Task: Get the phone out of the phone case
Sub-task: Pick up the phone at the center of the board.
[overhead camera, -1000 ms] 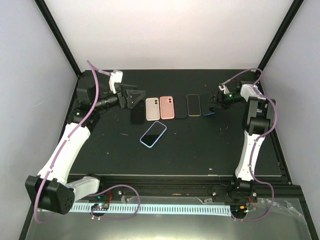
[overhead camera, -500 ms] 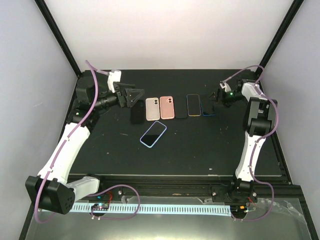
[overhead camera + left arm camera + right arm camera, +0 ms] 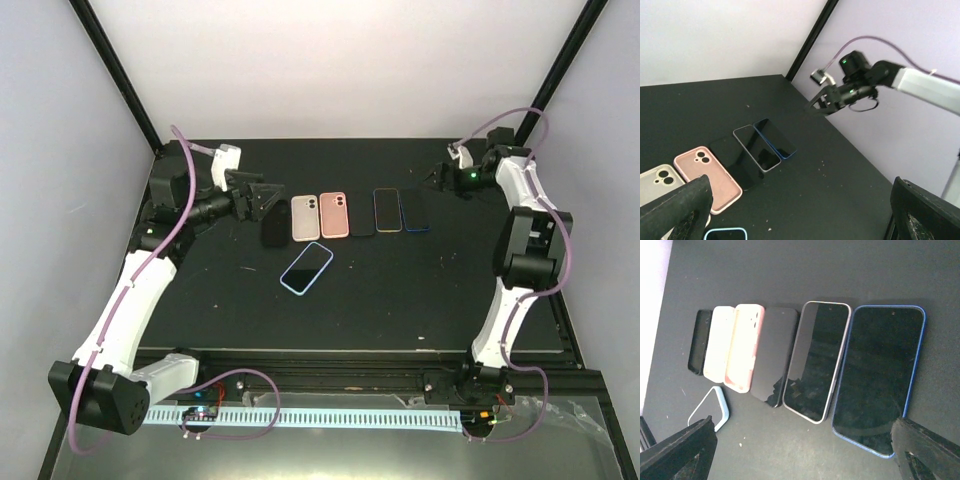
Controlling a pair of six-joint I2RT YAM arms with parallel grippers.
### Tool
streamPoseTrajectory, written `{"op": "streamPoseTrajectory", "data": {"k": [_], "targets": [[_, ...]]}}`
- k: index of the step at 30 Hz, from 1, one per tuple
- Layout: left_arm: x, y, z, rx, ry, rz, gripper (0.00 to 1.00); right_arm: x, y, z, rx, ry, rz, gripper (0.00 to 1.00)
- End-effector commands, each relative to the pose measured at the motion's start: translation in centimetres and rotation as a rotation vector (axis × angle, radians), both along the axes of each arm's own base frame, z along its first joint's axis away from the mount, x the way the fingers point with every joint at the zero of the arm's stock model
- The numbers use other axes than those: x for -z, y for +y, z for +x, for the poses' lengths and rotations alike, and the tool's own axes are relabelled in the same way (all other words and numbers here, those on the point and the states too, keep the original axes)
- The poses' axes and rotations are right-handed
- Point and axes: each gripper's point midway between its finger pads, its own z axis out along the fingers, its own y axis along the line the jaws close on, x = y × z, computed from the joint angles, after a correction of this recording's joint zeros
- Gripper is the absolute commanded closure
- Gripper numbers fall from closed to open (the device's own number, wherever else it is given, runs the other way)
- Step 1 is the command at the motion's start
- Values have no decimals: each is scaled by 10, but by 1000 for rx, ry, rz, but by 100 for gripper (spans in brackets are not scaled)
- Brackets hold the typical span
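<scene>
A black-screened phone in a pale blue case lies screen up, alone and at a slant, on the matte black table just left of centre in the overhead view. It sits below the row of other items, with neither arm touching it. In the right wrist view only one pale blue corner of it shows, at the lower left. Above it a row runs across the middle of the overhead view. From the left it holds a black empty phone case, a cream-white phone case with a camera cut-out and a pink phone case. To their right come a plain black phone, a silver-rimmed phone and a dark-blue-rimmed phone, the last three screen up. The items in the row lie close side by side. The left gripper hangs at the upper left of the overhead view, above the table just beside the black case. Its fingers are spread wide and hold nothing. The right gripper is at the upper right of that view, raised off the table beyond the dark-blue-rimmed phone. Its fingers are also spread apart, at the two lower corners of its own camera view, and are empty.
</scene>
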Motion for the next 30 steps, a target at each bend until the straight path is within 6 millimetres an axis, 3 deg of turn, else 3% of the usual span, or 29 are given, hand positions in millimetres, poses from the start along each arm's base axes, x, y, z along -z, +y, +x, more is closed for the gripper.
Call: {"op": "streamPoseTrajectory", "data": {"k": [1, 10, 16, 22, 30], "targets": [[11, 8, -7, -14, -16, 101, 1, -46, -2, -24, -46, -108, -60, 3], [46, 11, -17, 35, 28, 241, 1, -120, 12, -63, -109, -272, -39, 0], [85, 18, -23, 42, 124, 363, 1, -156, 18, -86, -155, -362, -60, 0], [149, 14, -30, 93, 260, 462, 1, -175, 16, -106, -152, -439, -118, 0], [227, -12, -17, 118, 403, 655, 1, -191, 15, -119, -151, -502, -163, 0]]}}
